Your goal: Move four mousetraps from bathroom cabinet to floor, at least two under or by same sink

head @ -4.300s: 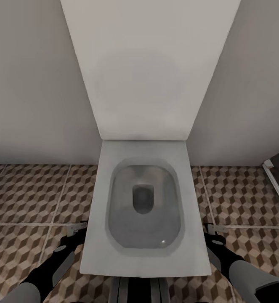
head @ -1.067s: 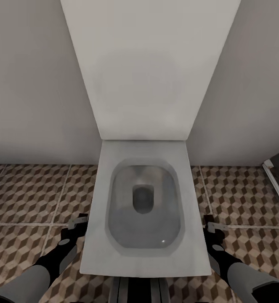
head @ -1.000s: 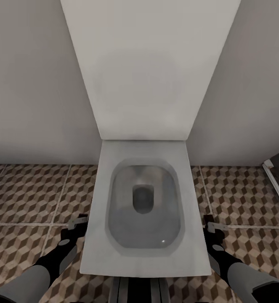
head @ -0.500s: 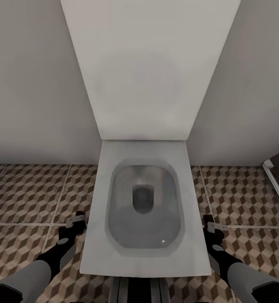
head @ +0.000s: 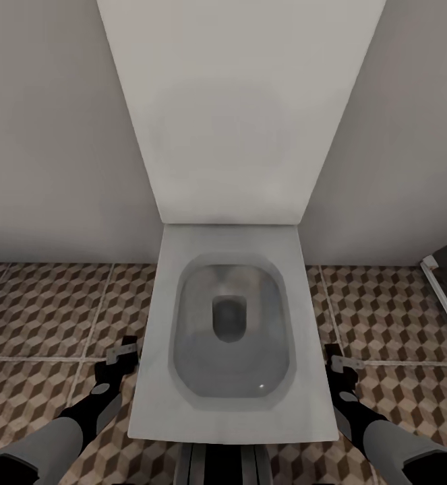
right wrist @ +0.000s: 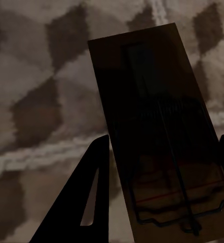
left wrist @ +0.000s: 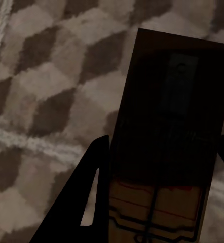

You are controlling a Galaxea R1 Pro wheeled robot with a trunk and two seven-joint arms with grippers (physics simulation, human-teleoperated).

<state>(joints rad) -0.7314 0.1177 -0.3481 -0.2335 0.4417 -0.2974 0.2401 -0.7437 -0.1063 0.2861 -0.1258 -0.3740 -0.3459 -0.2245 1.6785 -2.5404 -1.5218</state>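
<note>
Two mousetraps are in hand. In the left wrist view a tan mousetrap (left wrist: 178, 91) with dark wire and a red mark sits between the fingers of my left gripper (left wrist: 165, 142), which is shut on it. My right gripper (right wrist: 165, 139) is shut on a second mousetrap (right wrist: 147, 86). From the head view, the left gripper (head: 122, 355) hangs low over the bathroom floor (head: 41, 310) to the left of the toilet, and the right gripper (head: 340, 364) hangs to its right. The cabinet and the bathroom sink are out of view.
A white toilet (head: 156, 377) with its lid up stands straight ahead between my arms, against a pale wall (head: 54, 135). A white frame edge (head: 445, 303) and a dark opening lie at the far right. Cube-patterned tiles spread on both sides.
My left forearm has swung outward to the left, and its gripper has edged slightly forward beside the toilet. The right arm has barely moved. Both traps stay held.
</note>
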